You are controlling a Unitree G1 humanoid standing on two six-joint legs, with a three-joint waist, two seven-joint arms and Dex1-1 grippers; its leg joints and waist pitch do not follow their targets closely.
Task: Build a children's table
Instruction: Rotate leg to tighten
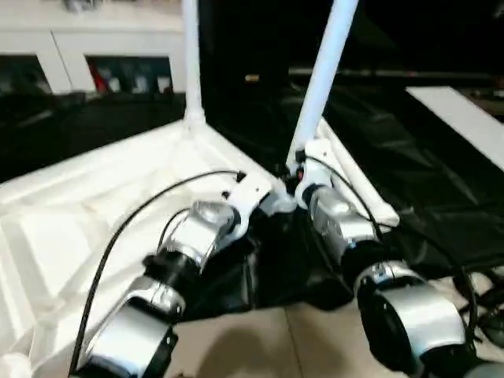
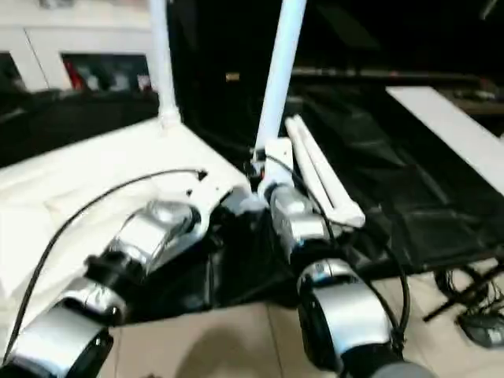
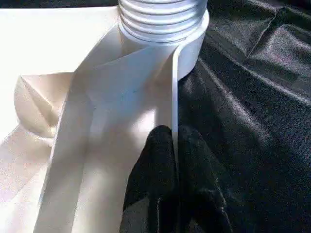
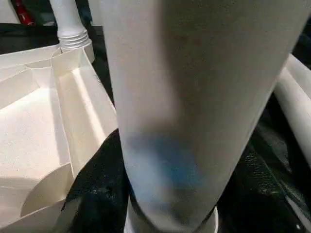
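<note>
On the black cloth table [image 1: 441, 213] I see the upturned white ribbed plastic tabletop [image 1: 94, 205] at left, my left claw [image 3: 175, 160] pinched on its thin rim. Right claw [image 1: 295, 175] grips a standing white tubular leg [image 1: 323, 79]; spare legs [image 2: 323, 177] lie right.

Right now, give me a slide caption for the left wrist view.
Left gripper pinching the tabletop rim beside a screwed-in leg.

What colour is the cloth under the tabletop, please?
Black cloth, clearest in the left wrist view.
</note>
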